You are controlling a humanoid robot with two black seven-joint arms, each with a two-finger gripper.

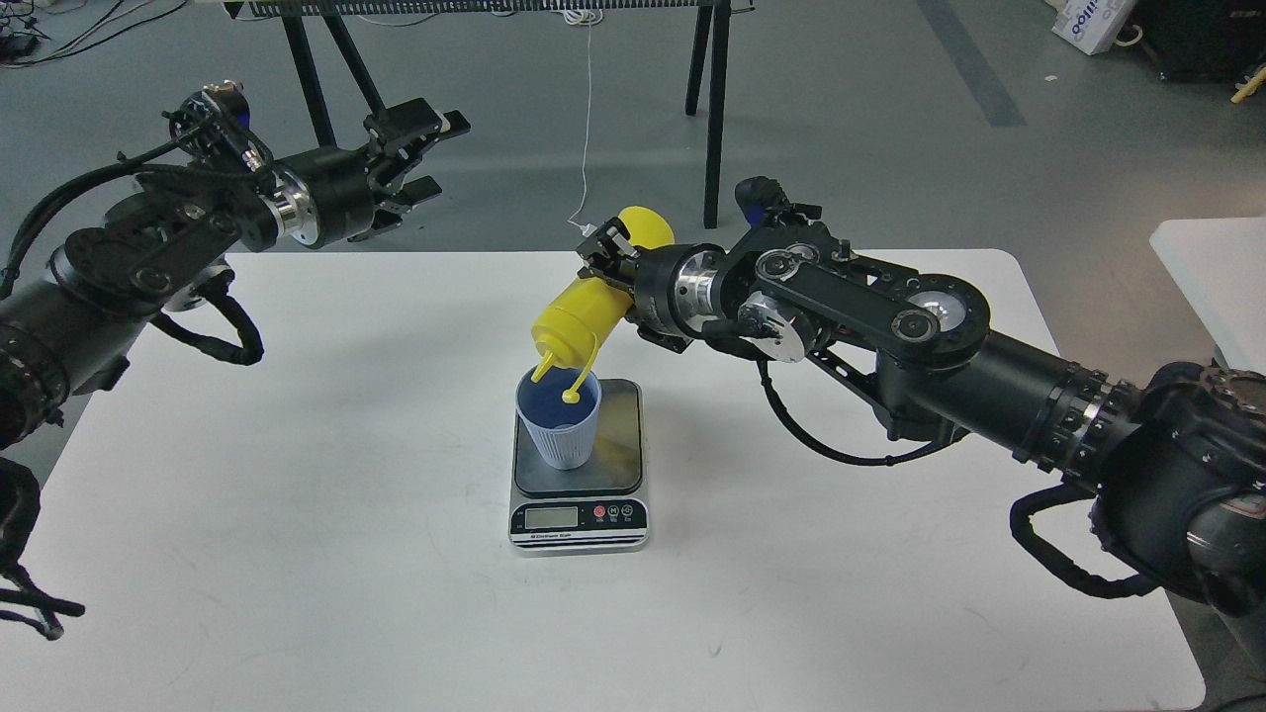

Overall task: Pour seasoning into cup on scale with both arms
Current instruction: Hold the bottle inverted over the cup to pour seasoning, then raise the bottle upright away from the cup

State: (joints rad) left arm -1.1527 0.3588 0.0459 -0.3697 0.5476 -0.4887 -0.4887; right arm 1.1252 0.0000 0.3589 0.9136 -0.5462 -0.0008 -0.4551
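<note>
The light-blue cup (pixel 560 420) stands upright on the left part of the scale's dark platform (pixel 579 465). My right gripper (pixel 615 269) is shut on the yellow seasoning bottle (pixel 579 316) and holds it tilted steeply down to the left. Its nozzle (pixel 540 374) points into the cup's mouth, and the tethered cap (pixel 571 397) hangs over the cup's inside. My left gripper (pixel 423 153) is open and empty, raised beyond the table's back left edge, far from the cup.
The white table (pixel 297 514) holds only the scale. Black stand legs (pixel 714 109) rise behind the table's back edge, with a white cable hanging there. Another white table (pixel 1212 277) is at the right.
</note>
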